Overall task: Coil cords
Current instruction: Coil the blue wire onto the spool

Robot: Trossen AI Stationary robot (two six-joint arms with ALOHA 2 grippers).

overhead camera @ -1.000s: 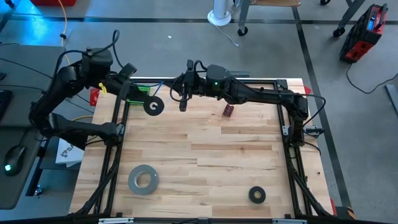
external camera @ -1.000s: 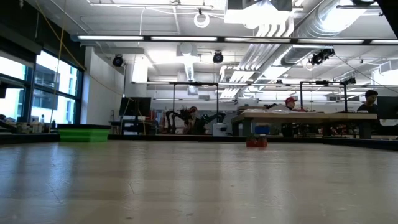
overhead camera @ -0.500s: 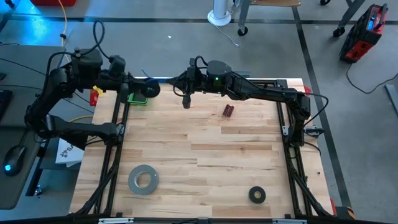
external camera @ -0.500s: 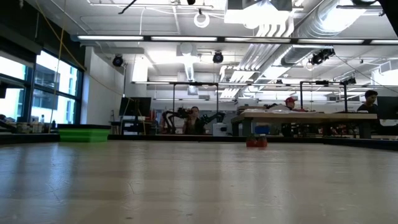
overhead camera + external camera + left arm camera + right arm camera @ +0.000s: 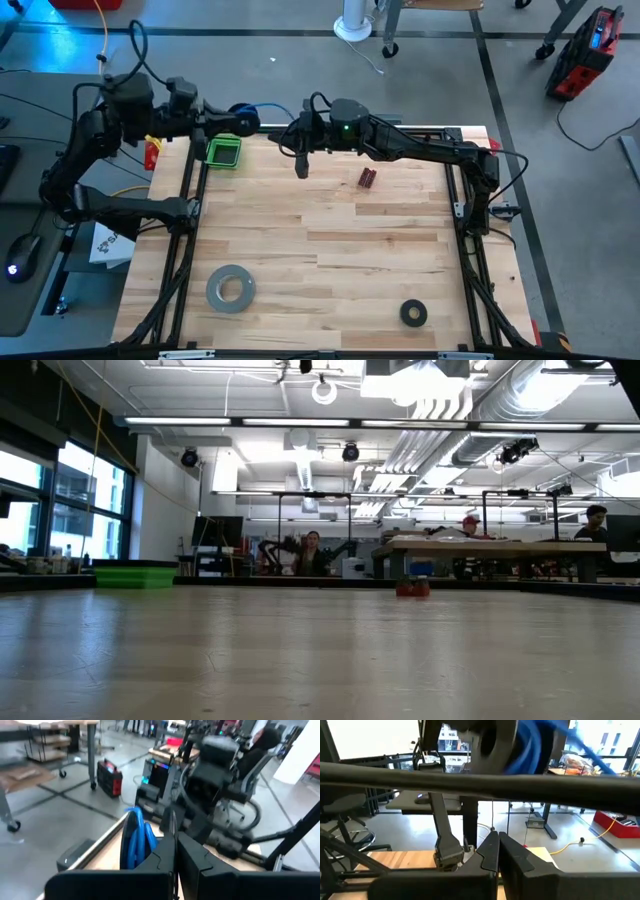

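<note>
Overhead, the left gripper (image 5: 222, 123) hangs past the table's (image 5: 330, 260) far edge, fingers pinched on the black spool (image 5: 243, 120) wound with blue cord (image 5: 268, 108), beside the green bin (image 5: 223, 151); the right gripper (image 5: 301, 165) points nearly level toward the left one, by the far edge, fingers closed on nothing I can see, with a grey tape roll (image 5: 230, 287) and black ring (image 5: 413, 313) near the front. Left wrist view: dark fingers (image 5: 165, 845) pressed together, blue loops (image 5: 136, 840) just beside them. Right wrist view: fingers (image 5: 492, 850) together, spool (image 5: 495, 742) and cord (image 5: 535, 742) beyond a dark bar (image 5: 470, 780).
</note>
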